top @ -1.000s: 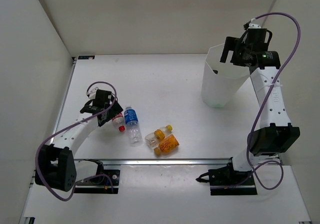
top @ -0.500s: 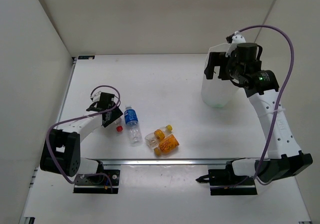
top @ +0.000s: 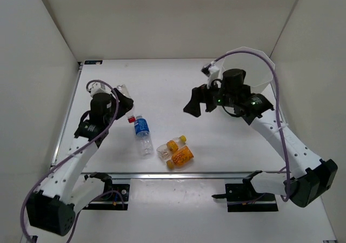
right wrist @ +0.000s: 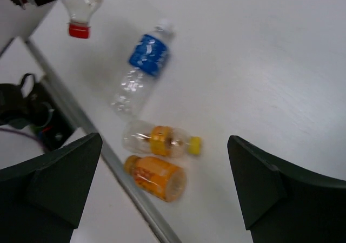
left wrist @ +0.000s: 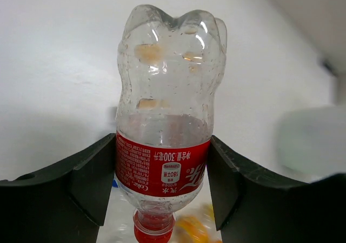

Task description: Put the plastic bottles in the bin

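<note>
My left gripper (left wrist: 162, 184) is shut on a clear bottle with a red label (left wrist: 164, 145), held off the table with its red cap pointing down. In the top view this bottle (top: 130, 118) hangs at the left gripper (top: 122, 100), above the table's left side. A blue-labelled bottle (top: 142, 135) lies on the table just right of it. Two orange-yellow bottles (top: 172, 144) (top: 181, 156) lie near the front edge. My right gripper (top: 199, 106) is open and empty over the middle, with these bottles (right wrist: 162, 140) (right wrist: 157, 178) below it. The white bin (top: 263, 72) stands behind the right arm.
A metal rail (top: 178, 174) runs along the table's near edge, close to the orange-yellow bottles. White walls enclose the table on the left, back and right. The blue-labelled bottle (right wrist: 143, 64) lies at a slant towards the left arm.
My left gripper closed on the red-labelled bottle and lifted it off the table. The right arm swung from above the bin leftward and down towards the middle of the table.
</note>
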Robot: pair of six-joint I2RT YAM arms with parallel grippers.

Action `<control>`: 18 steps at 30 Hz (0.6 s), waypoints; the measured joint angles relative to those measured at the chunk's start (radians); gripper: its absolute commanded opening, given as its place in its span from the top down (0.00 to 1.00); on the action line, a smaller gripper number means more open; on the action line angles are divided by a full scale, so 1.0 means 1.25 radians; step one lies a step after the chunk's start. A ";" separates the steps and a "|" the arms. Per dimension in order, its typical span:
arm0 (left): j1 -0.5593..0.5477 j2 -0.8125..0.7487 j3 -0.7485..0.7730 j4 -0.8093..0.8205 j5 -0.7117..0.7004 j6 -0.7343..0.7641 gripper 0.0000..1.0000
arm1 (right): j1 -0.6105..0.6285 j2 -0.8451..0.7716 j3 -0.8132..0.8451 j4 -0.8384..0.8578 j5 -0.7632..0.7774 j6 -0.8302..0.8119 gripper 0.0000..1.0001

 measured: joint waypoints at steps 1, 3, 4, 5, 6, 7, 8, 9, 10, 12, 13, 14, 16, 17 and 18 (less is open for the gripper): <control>-0.017 -0.030 0.000 0.021 0.014 -0.006 0.81 | 0.021 0.001 -0.025 0.030 -0.033 0.013 0.01; -0.067 -0.090 -0.008 0.071 0.051 -0.025 0.81 | 0.069 0.006 -0.078 0.105 -0.096 0.045 0.01; -0.088 -0.110 -0.013 0.092 0.070 -0.037 0.82 | 0.086 0.010 -0.093 0.133 -0.114 0.056 0.01; -0.108 -0.123 -0.020 0.117 0.096 -0.051 0.83 | 0.108 0.014 -0.108 0.168 -0.128 0.068 0.00; -0.123 -0.131 -0.027 0.143 0.123 -0.066 0.84 | 0.128 0.019 -0.120 0.207 -0.143 0.085 0.01; -0.132 -0.133 -0.034 0.164 0.142 -0.081 0.84 | 0.145 0.023 -0.134 0.250 -0.157 0.099 0.01; -0.143 -0.133 -0.042 0.184 0.157 -0.095 0.85 | 0.161 0.026 -0.148 0.293 -0.169 0.114 0.01; -0.158 -0.130 -0.053 0.204 0.164 -0.110 0.85 | 0.173 0.028 -0.161 0.326 -0.179 0.131 0.01; -0.176 -0.127 -0.065 0.218 0.165 -0.121 0.84 | 0.185 0.031 -0.177 0.369 -0.183 0.152 0.01; -0.212 -0.123 -0.085 0.236 0.173 -0.141 0.86 | 0.204 0.038 -0.207 0.441 -0.183 0.182 0.01; -0.226 -0.123 -0.096 0.252 0.183 -0.151 0.86 | 0.214 0.043 -0.218 0.471 -0.178 0.193 0.00; -0.234 -0.123 -0.106 0.268 0.190 -0.161 0.87 | 0.224 0.050 -0.228 0.497 -0.172 0.204 0.01; -0.240 -0.125 -0.128 0.307 0.206 -0.179 0.86 | 0.243 0.072 -0.231 0.526 -0.158 0.218 0.02; -0.243 -0.125 -0.135 0.318 0.211 -0.185 0.86 | 0.248 0.084 -0.231 0.540 -0.152 0.226 0.02; -0.243 -0.127 -0.142 0.331 0.213 -0.187 0.86 | 0.252 0.096 -0.232 0.547 -0.146 0.232 0.03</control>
